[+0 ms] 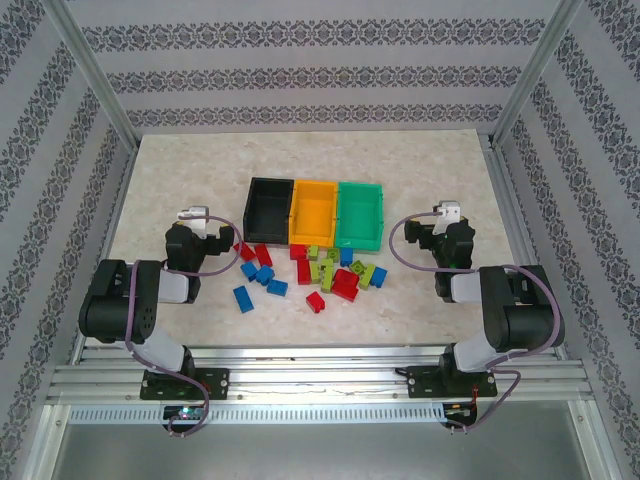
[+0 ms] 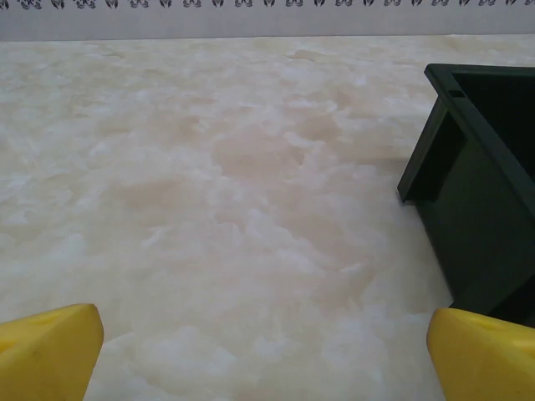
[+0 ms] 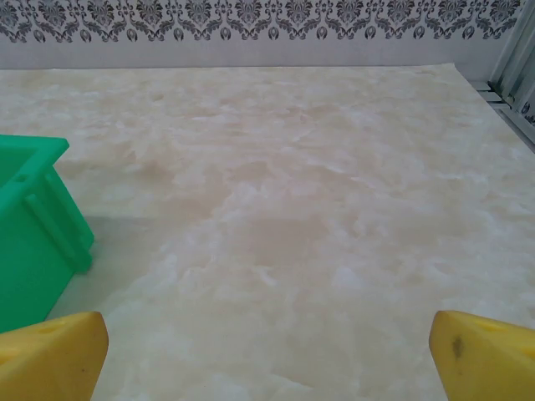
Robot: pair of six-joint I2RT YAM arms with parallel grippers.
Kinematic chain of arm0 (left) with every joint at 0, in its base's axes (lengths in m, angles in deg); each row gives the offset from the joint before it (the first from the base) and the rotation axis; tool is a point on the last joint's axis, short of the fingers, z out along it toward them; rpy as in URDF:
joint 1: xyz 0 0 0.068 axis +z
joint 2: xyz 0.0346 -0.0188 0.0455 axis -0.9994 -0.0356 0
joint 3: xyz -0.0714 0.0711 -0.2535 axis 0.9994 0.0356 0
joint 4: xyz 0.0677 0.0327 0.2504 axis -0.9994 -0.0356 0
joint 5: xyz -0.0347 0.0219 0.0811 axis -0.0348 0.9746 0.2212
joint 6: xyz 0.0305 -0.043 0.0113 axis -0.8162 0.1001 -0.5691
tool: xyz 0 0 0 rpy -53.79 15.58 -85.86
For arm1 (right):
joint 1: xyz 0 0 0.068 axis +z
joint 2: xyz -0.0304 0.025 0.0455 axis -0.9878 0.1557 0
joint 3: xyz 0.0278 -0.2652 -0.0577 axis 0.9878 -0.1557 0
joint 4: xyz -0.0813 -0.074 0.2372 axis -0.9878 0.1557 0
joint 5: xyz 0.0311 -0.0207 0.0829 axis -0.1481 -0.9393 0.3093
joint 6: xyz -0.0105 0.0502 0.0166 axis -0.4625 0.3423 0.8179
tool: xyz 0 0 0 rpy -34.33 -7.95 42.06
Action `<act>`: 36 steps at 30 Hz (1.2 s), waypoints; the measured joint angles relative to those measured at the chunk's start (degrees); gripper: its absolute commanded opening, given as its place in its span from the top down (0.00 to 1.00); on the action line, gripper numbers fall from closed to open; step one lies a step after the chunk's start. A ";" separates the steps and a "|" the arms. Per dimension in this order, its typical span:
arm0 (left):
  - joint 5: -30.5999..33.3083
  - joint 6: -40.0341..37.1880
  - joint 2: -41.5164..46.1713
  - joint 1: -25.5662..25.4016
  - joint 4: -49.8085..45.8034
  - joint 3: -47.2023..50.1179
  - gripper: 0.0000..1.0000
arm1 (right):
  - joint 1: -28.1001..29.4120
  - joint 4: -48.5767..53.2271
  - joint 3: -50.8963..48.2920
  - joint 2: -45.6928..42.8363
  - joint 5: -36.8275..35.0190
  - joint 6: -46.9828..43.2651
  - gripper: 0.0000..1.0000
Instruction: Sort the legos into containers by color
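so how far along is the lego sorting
Nothing looks done: the black bin, orange-yellow bin and green bin appear empty. Nothing is in hand; the left gripper and right gripper are open beside the bins. All the legos, red, blue and lime, lie loose in front of them.

In the top view, three containers [image 1: 313, 214] stand side by side, touching, in a row at the centre of the surface [image 1: 180, 170]. The legos [image 1: 345, 283] lie scattered just below that row, spreading toward the lower left.
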 measured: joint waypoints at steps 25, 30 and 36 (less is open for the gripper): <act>0.00 0.00 0.00 0.00 0.00 0.00 0.01 | 0.13 -0.02 -0.02 0.00 0.39 -0.04 0.02; -0.37 -0.02 0.00 0.00 0.00 0.00 0.01 | 0.13 -0.02 -0.02 0.00 0.44 -0.04 0.01; -1.51 -0.02 0.00 0.00 0.00 0.00 0.01 | 0.13 -0.02 -0.02 0.00 0.61 -0.04 0.01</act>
